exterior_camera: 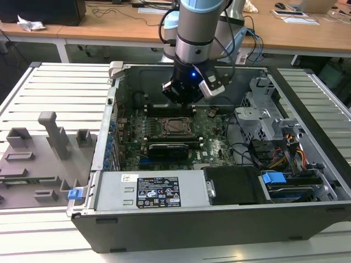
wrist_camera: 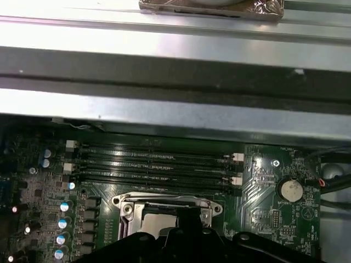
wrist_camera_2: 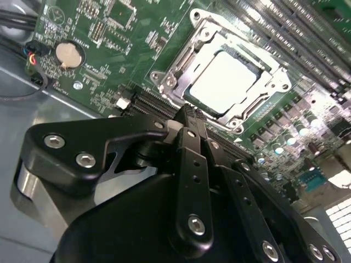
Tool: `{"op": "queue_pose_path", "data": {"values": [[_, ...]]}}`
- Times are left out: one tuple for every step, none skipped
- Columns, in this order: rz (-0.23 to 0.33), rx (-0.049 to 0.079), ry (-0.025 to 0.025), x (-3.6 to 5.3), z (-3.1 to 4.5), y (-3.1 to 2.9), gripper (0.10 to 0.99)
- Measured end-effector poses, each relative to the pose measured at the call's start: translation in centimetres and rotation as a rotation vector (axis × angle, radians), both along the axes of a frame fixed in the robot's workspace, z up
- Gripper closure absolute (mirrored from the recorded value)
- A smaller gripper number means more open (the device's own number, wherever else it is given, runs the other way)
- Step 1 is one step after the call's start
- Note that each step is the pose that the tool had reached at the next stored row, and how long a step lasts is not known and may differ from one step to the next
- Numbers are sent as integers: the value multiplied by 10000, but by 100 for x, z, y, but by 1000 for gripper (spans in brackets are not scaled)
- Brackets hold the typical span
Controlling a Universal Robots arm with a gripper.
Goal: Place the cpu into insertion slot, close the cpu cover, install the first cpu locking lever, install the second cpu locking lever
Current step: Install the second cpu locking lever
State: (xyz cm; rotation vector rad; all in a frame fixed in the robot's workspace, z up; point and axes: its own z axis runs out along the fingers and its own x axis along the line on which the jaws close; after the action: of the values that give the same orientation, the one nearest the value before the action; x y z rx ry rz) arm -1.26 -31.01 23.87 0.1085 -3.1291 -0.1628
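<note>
Open computer case (exterior_camera: 307, 219) on a slatted table; green motherboard (wrist_camera_2: 109, 38) beneath the claw (wrist_camera_2: 186, 118). Claw with fingers drawn together, holding nothing, poised just above the cpu cover (wrist_camera_2: 258, 101), which lies closed over the cpu (wrist_camera_2: 222, 82) seated in the insertion slot (wrist_camera_2: 205, 52).

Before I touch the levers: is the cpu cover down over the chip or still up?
Down. In the second wrist view the cpu cover lies flat around the cpu, whose top shows through its window.
</note>
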Motion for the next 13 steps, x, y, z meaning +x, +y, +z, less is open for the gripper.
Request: {"op": "queue_pose_path", "data": {"values": [[0,-1,1,0,0,-26,980],[0,-1,0,0,-1,-49,980],[0,0,0,0,-2,-67,980],[0,-1,0,0,-3,-94,980],[-1,0,0,0,-5,-115,980],[-1,0,0,0,-5,-141,980],[-1,0,0,0,-5,-160,980],[-1,0,0,0,-5,-185,980],[0,-1,0,0,-5,-201,980],[0,0,-1,0,-4,-215,980],[-1,-3,2,0,5,-218,980],[-2,-1,0,-1,38,-219,980],[-2,-1,0,0,55,-219,980]]}}
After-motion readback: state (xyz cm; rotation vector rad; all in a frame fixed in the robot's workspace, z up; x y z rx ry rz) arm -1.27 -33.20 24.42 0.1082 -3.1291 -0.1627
